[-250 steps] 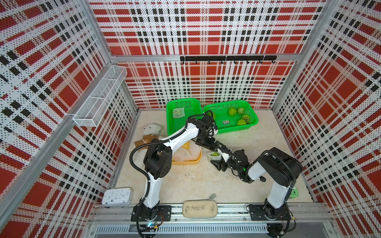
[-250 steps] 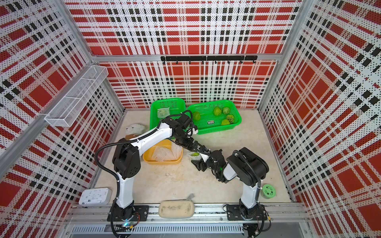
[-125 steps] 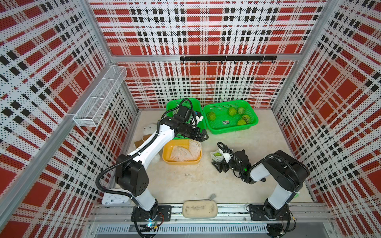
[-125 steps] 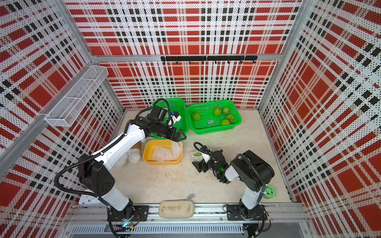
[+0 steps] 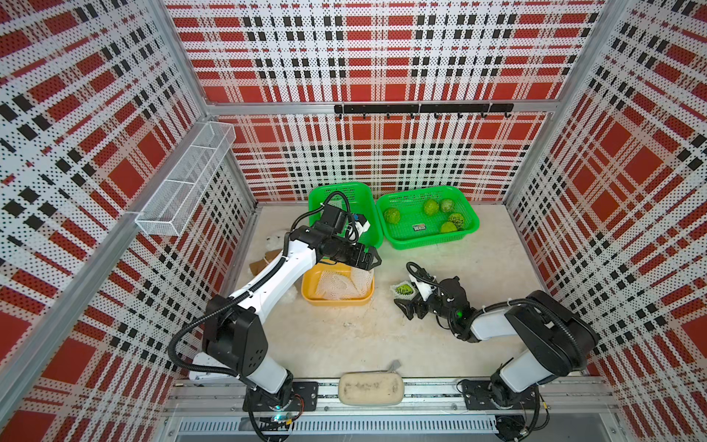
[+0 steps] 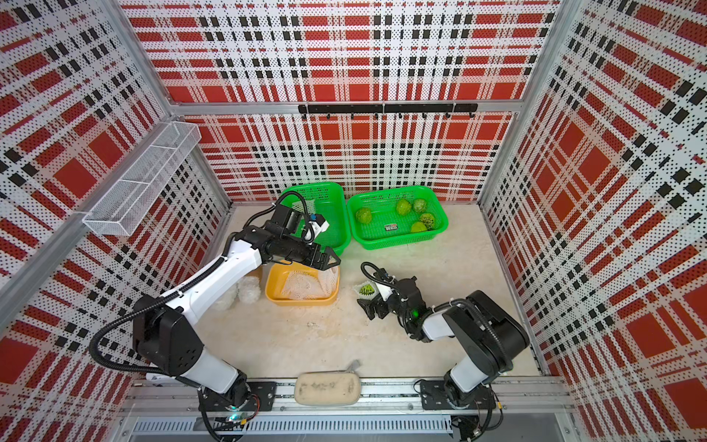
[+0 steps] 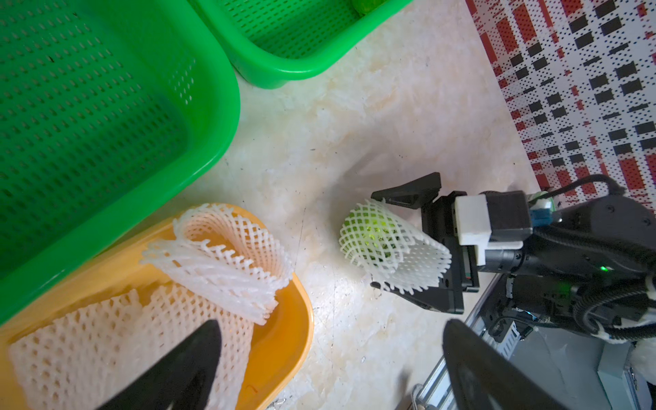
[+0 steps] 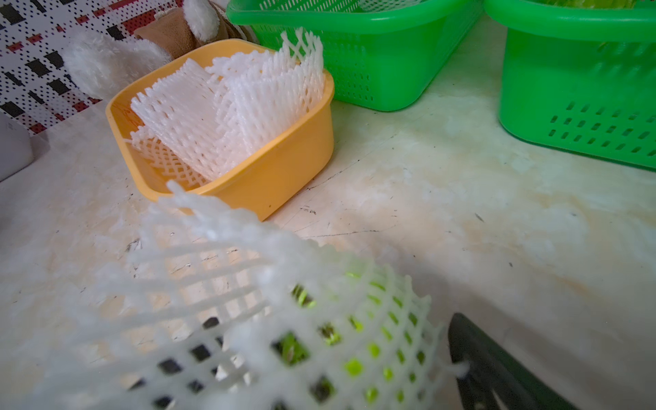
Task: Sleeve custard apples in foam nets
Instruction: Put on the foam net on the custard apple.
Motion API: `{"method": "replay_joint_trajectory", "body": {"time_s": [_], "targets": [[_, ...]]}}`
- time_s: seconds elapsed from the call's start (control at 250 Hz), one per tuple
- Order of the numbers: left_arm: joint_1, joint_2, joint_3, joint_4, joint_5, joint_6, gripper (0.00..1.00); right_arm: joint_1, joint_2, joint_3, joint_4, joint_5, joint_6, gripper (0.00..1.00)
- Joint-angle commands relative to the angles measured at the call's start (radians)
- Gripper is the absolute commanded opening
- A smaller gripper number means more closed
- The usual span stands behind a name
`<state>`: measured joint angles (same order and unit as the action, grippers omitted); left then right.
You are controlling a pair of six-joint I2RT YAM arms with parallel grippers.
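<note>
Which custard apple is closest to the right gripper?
The net-sleeved custard apple on the table, between the open jaws of the right gripper; the other five lie bare in the green basket.

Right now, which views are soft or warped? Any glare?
Right wrist: the sleeved custard apple up close is blurred, while the yellow tub behind it is sharp. Left wrist: the same fruit is crisp, and the left hand is dark and soft at the frame edge. Both top views: wide-angle, so the walls splay outward. No strong glare in any view.
</note>
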<state>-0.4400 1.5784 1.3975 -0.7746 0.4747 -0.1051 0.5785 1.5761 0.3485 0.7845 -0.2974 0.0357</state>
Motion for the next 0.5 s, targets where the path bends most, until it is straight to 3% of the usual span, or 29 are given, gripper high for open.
{"method": "replay_joint_trajectory", "body": {"time_s": [0.0, 0.128, 0.34, 0.496], "targets": [[0.007, -0.023, -0.006, 0.027, 0.02, -0.006, 0.99, 0.005, -0.018, 0.037, -0.038, 0.011, -0.035, 1.0], [0.009, -0.028, -0.015, 0.035, 0.019, -0.011, 0.99, 0.004, 0.02, 0.069, -0.054, 0.032, -0.054, 0.99], [0.016, -0.039, -0.026, 0.035, 0.022, -0.012, 0.99, 0.004, 0.104, 0.096, -0.043, 0.052, -0.062, 0.83], [0.019, -0.043, -0.032, 0.037, 0.026, -0.011, 1.0, 0.004, 0.136, 0.087, -0.015, 0.043, -0.059, 0.82]]}}
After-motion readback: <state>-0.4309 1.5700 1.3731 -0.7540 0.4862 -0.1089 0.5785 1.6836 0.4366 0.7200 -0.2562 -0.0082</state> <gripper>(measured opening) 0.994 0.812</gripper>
